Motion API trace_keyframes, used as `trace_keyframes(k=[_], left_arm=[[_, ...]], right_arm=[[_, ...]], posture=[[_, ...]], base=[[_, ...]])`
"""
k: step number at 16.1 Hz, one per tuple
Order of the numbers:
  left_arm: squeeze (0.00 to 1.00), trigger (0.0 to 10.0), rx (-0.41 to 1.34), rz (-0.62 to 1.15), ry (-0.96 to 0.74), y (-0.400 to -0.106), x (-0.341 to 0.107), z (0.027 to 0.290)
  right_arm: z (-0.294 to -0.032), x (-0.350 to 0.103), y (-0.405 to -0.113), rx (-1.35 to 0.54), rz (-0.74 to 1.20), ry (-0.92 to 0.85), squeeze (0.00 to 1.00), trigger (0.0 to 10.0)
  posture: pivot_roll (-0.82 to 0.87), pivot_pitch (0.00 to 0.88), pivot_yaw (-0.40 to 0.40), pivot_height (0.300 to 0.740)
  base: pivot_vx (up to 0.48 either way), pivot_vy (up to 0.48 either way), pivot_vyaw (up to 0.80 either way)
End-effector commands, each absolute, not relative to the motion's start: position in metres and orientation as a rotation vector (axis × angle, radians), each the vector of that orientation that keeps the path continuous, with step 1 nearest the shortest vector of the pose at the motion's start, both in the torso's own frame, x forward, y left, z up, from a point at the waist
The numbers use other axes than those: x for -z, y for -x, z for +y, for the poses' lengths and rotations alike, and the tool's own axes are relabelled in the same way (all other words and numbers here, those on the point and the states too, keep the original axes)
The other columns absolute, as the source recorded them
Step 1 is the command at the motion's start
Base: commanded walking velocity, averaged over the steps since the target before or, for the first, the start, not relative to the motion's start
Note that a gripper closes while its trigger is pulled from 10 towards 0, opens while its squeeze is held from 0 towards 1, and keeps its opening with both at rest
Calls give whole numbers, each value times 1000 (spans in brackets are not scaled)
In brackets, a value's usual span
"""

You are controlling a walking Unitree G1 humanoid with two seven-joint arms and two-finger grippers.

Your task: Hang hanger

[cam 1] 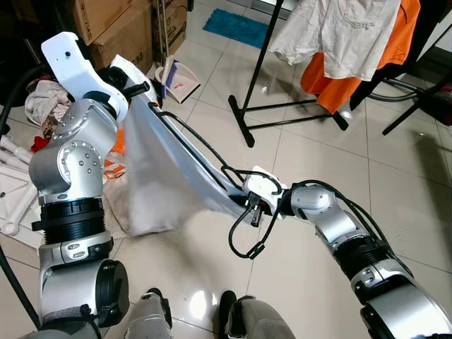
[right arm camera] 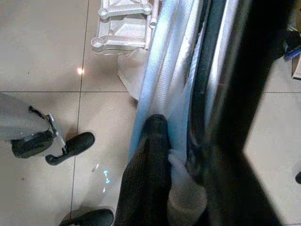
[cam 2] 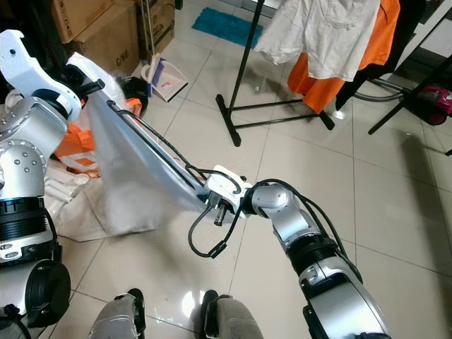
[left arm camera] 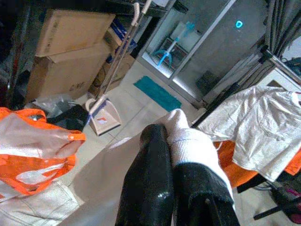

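Glossy tiled floor [cam 1: 296, 162], thin pale cloth [cam 1: 159, 176], brushed-metal arms.

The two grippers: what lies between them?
A pale blue-white cloth is stretched taut from the left gripper down to the right gripper, each shut on one end, with a black hanger running along it, as the left eye view shows.

orange garment [cam 1: 367, 67] half hidden, rack [cam 1: 282, 106] top cropped

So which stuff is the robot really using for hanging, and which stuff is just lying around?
For the job:
- pale cloth, stretched between both tools
- left tool, shut on the cloth
- right tool, shut on the cloth
- black clothes rack with shirts on it

Just lying about:
- cardboard boxes
- dustpan
- teal mat
- orange bag
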State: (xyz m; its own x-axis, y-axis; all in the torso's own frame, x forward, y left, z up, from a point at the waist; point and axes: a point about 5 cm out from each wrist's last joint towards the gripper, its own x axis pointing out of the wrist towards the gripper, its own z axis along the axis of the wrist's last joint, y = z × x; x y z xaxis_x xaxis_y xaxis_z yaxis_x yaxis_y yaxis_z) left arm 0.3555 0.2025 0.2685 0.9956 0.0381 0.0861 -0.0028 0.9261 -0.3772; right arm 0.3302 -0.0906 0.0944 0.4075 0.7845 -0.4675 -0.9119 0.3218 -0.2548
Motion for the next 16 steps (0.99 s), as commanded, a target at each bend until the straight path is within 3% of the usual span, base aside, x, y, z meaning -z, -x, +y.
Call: trace_keyframes(k=[1, 8, 16], left_arm=[[0, 10000, -5, -185, 388, -350, -294, 198], [0, 10000, 71, -199, 411, -344, -304, 181], [0, 10000, 24, -137, 392, -347, -288, 196]], right_arm=[[-101, -81, -327, -1115, 363, 550, 0, 0], [-98, -74, -328, -1104, 431, 563, 0, 0], [-97, -91, -342, -986, 374, 299, 0, 0]], posture=[[-31, 207, -171, 740], [-27, 201, -171, 740], [-16, 194, -158, 740]], base=[[0, 0, 0], [0, 0, 0], [0, 0, 0]])
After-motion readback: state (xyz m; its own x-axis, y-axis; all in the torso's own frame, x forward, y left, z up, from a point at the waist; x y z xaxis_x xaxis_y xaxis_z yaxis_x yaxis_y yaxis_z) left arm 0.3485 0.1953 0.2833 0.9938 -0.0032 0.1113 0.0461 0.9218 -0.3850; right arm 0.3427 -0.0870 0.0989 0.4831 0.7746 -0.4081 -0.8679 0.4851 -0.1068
